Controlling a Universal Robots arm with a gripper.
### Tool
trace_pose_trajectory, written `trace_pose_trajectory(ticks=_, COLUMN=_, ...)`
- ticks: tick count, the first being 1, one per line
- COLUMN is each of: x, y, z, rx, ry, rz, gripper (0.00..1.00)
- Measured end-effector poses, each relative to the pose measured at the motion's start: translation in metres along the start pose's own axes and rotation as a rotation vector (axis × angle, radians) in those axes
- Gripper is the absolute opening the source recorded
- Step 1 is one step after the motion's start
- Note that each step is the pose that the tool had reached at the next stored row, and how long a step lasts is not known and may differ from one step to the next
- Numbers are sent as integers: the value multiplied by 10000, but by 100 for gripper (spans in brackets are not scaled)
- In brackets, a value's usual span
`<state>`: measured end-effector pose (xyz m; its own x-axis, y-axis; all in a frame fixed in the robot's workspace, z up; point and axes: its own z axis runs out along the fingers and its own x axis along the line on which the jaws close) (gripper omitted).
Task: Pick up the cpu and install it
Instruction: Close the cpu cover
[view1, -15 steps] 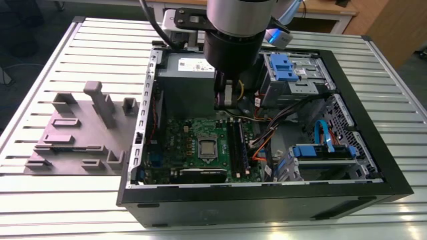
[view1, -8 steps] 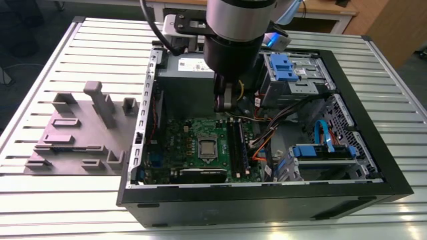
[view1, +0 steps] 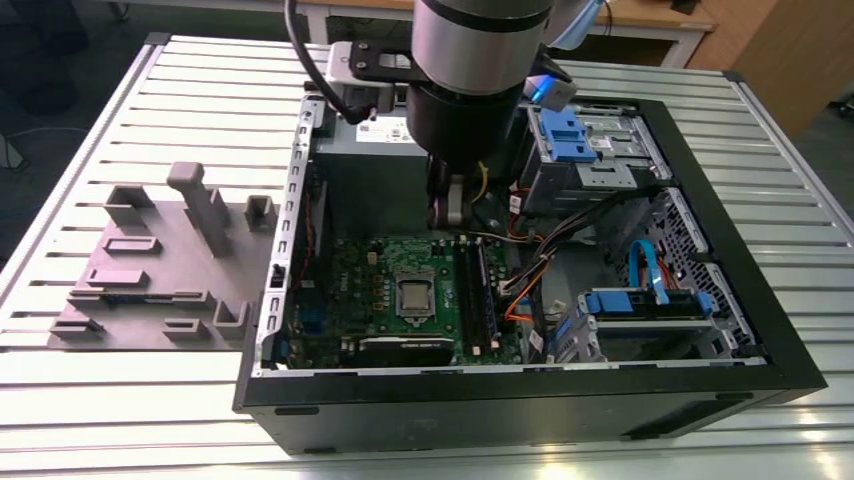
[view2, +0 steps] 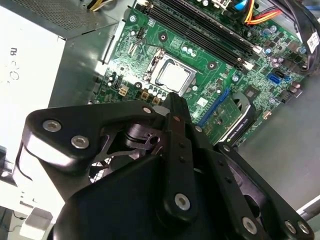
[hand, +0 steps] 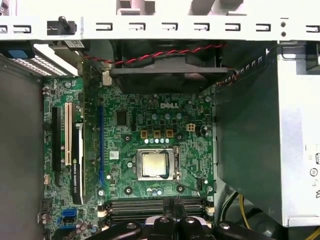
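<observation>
Closest to the lens in the second wrist view, black pincer (view2: 172, 102), fingers clenched together with nothing gripped between them, tips hanging above the green board (view2: 200, 65). Beyond the tips, the cpu (view2: 174, 76): small silvery square, lying flat inside the dark square socket frame (view2: 150, 65) near the middle of that board, apart from the pincer. Seen in the exterior view, open black computer case (view1: 534, 385) lying on its side on a slatted metal tabletop (view1: 134, 400), robot arm (view1: 474, 60) reaching down into it, pincer at twelve o'clock from the cpu. Long dark memory slots (view1: 470, 290) just beside the socket at three o'clock; grey power box (view1: 360, 170) with a white label at about eleven o'clock; blue drive brackets (view1: 567, 130) at about one o'clock. Outside the case at nine o'clock, grey moulded fixture block (view1: 147, 270) on the tabletop.
</observation>
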<state>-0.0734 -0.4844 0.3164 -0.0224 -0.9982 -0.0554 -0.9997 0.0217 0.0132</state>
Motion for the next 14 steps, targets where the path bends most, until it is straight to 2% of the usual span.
trace_pose_trajectory(ticks=7, x=7, y=3, z=112, rx=-2, ry=-1, rz=-48, gripper=10)
trace_pose_trajectory(ticks=14, x=25, y=40, z=224, rx=-4, ry=1, rz=-86, gripper=10)
